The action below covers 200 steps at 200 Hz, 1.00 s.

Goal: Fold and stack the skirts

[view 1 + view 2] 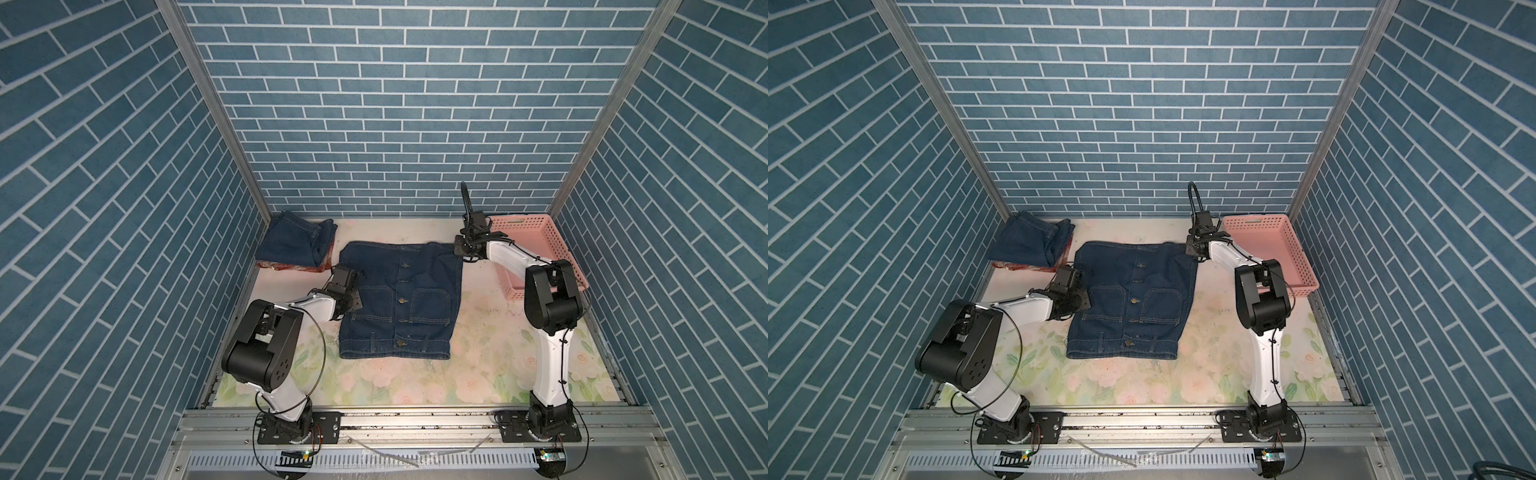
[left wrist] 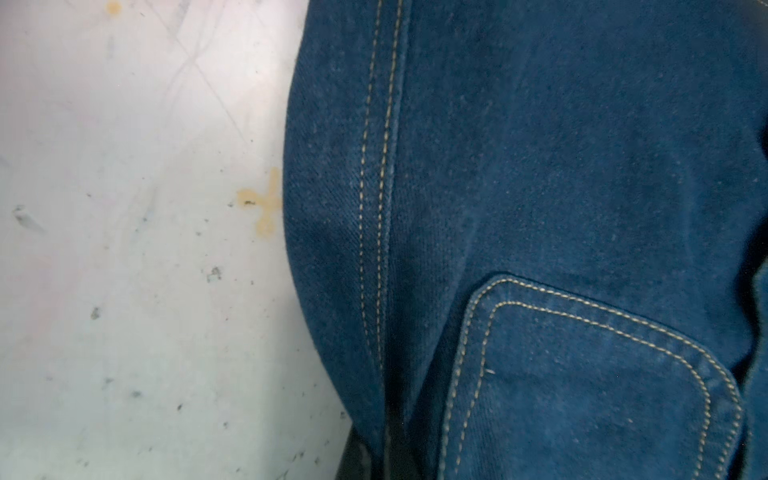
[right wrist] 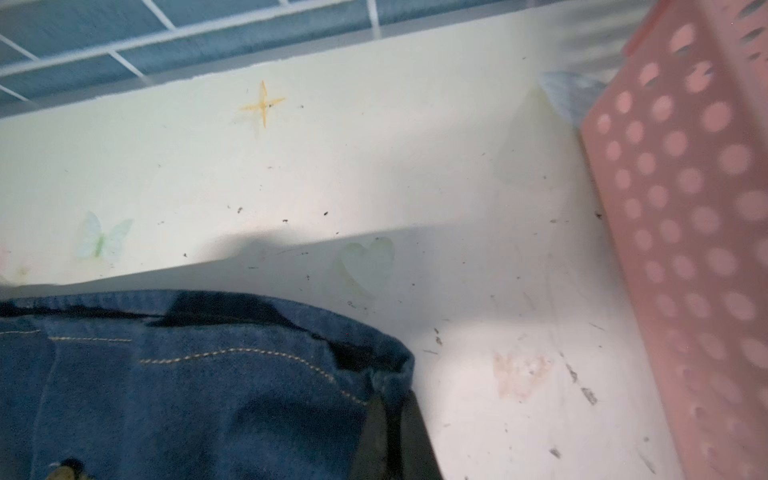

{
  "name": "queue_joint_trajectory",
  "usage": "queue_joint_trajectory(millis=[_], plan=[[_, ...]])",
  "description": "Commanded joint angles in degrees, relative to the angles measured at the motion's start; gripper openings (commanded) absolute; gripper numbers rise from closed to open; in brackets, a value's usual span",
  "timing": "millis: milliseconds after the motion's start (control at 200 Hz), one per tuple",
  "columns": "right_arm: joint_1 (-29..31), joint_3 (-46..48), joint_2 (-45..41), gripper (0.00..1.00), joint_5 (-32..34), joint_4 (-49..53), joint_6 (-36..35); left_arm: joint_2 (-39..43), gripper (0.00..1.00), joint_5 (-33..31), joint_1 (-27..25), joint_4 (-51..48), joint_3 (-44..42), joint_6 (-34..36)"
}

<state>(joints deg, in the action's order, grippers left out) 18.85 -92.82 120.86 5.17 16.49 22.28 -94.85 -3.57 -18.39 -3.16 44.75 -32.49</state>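
1. Right wrist view: R jaws shut, pinching far-right hem corner of spread denim skirt.
2. L jaws shut on its left edge, midway.
3. Loc: flat, middle of table, waistband nearest arm bases; folded denim skirt atop plaid skirt, far left.
4. Handling, est.: thick, floppy, weighty, not slippery; you'd best hold stitched hem corners, both layers.

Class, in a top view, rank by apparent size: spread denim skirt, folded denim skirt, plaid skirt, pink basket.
1. spread denim skirt
2. pink basket, partly hidden
3. folded denim skirt
4. plaid skirt, only a strip showing under the folded one
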Motion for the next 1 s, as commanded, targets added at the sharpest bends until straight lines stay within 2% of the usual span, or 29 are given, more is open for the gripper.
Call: queue_joint_trajectory(millis=[0, 185, 320, 385, 410, 455, 480, 570, 635, 700, 830, 995], plan=[[-2.57, 5.88, -2.64, 0.0, -3.67, -4.27, 1.39, -0.49, 0.0, -0.25, -0.37, -3.52, -1.21, 0.77], [-5.26, 7.01, -3.26, 0.0, -6.42, -4.49, 1.07, -0.79, 0.0, -0.04, -0.23, -3.21, -1.16, 0.85], [-6.22, 5.94, -4.76, 0.5, -6.29, -3.0, 0.04, 0.82, 0.0, 1.03, -0.33, -3.43, -0.76, 0.85], [-6.24, 7.05, -6.83, 0.62, -6.43, -3.38, 0.03, 3.08, 0.0, 2.68, -0.32, -3.91, -0.39, 0.3], [-6.25, 7.4, -7.55, 0.65, -6.91, -3.25, 0.13, 4.22, 0.08, 3.53, -0.32, -4.06, -0.14, 0.06], [-6.26, 8.19, -8.83, 0.68, -7.68, -3.06, 0.47, 6.62, 0.42, 5.15, -0.5, -4.5, 0.3, -0.77], [-6.28, 8.86, -9.67, 0.68, -8.0, -3.04, 0.97, 8.08, 0.54, 6.19, -0.57, -4.7, 0.59, -1.53], [-6.28, 12.8, -13.12, 0.71, -9.45, -4.63, 2.85, 13.69, 0.81, 8.98, -1.21, -5.75, 1.66, -5.52], [-6.13, 15.47, -15.66, 0.73, -9.67, -5.22, 4.09, 17.52, 0.93, 9.64, -2.12, -7.29, 2.71, -9.73], [-6.14, 18.15, -17.87, 0.74, -9.83, -5.83, 5.14, 20.23, 1.0, 10.23, -2.88, -11.05, 5.15, -12.99], [-5.62, 22.76, -21.52, 0.73, -12.29, -5.11, 6.92, 23.91, 0.99, 7.74, -5.52, -21.53, 11.87, -17.44], [-3.24, 28.55, -24.77, 0.69, -12.19, -3.79, 8.55, 26.49, 1.0, 5.36, -9.2, -28.43, 17.32, -23.37]])
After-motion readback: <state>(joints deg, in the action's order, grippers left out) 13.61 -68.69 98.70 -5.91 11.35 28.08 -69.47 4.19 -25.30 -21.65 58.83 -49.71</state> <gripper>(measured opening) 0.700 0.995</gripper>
